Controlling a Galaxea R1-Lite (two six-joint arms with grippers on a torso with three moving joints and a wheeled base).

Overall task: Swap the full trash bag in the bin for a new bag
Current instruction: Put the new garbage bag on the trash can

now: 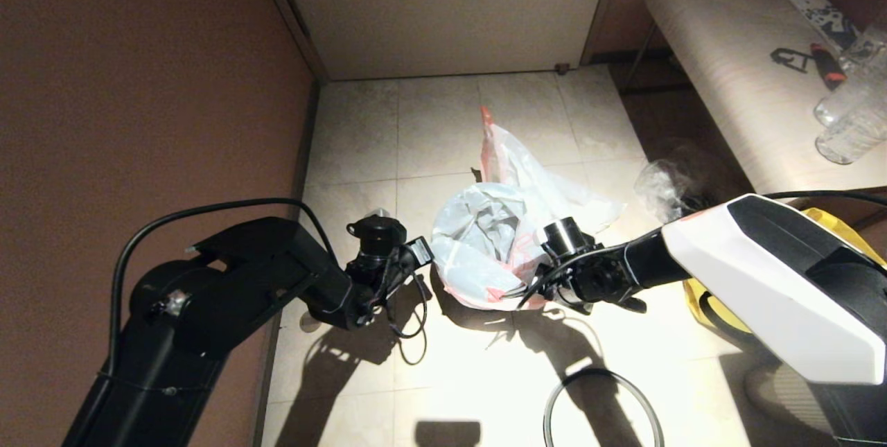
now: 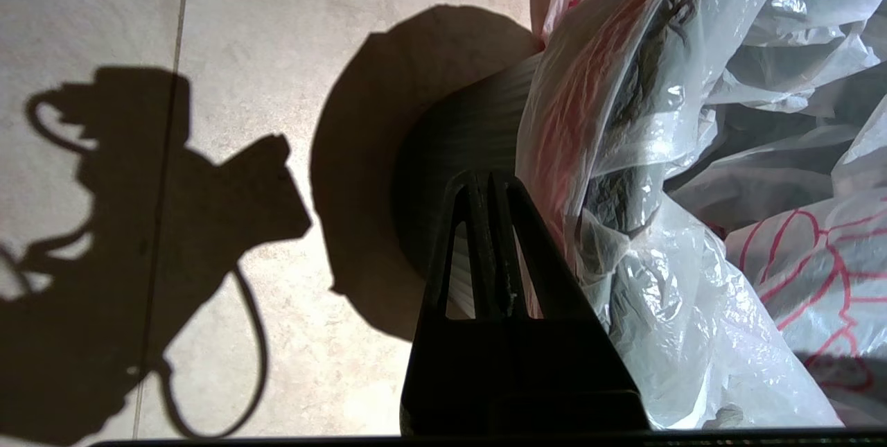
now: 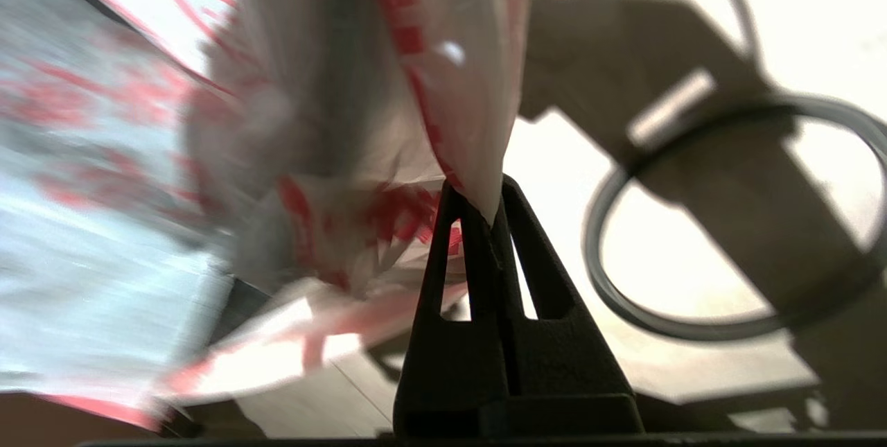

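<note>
Two grippers flank the bin on the tiled floor: we see the right gripper pinching the new bag's red-printed edge over its mouth, the left gripper closed on nothing beside its wall. The full trash bag lies just behind; the grey hoop sits apart.

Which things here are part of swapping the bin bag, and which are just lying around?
Part of the job: new bag with red characters, draped over the bin; full trash bag on the floor behind; grey hoop; right gripper pinching the new bag; left gripper.

Lying about: yellow tote bag; bench; water bottles.
</note>
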